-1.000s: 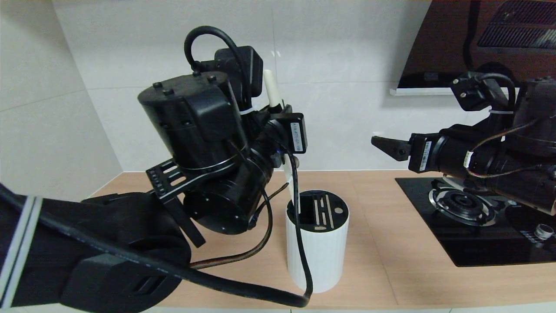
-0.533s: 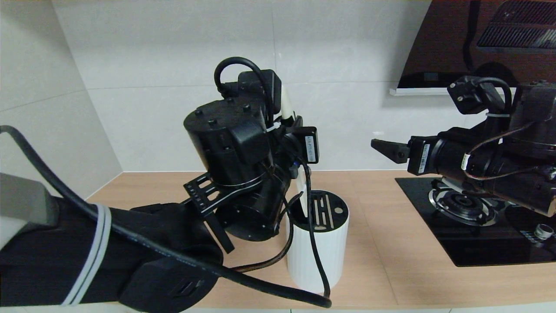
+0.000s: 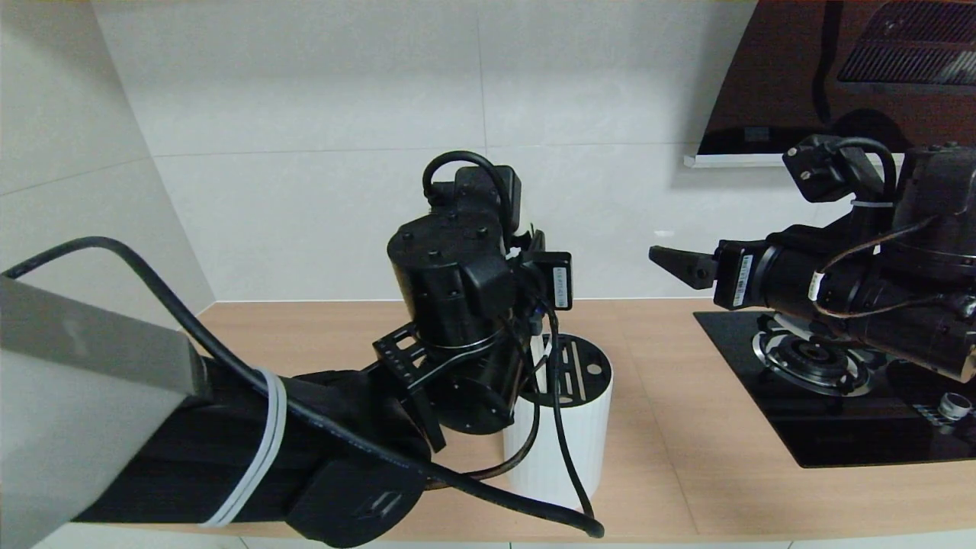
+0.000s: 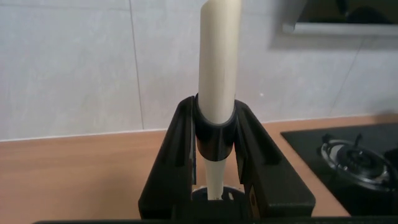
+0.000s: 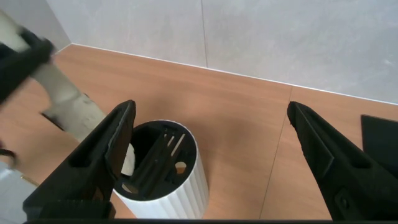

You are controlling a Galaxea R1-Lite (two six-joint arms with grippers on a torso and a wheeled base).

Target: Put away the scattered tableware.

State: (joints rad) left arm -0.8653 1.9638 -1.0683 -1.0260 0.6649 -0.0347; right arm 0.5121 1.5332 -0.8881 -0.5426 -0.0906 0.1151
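Observation:
A white ribbed utensil holder (image 3: 568, 435) with a black slotted top stands on the wooden counter (image 3: 671, 442). My left gripper (image 3: 537, 263) hangs right above its near-left side, shut on an upright cream-handled utensil (image 4: 219, 62). The utensil's lower end reaches down to the holder's top (image 4: 206, 194); its tip is hidden behind the gripper. My right gripper (image 3: 665, 259) floats open to the right of the holder, higher than its top. In the right wrist view its fingers (image 5: 93, 168) stand wide apart around the holder (image 5: 180, 193), with the utensil (image 5: 68, 106) beside it.
A black cooktop with a burner (image 3: 812, 358) lies on the counter at the right, under my right arm. A dark range hood (image 3: 839, 76) hangs above it. White tiled walls close the back and left.
My left arm has carried the utensil to the right and downward, from up above the holder's left side to directly over its slots. The right arm has barely moved.

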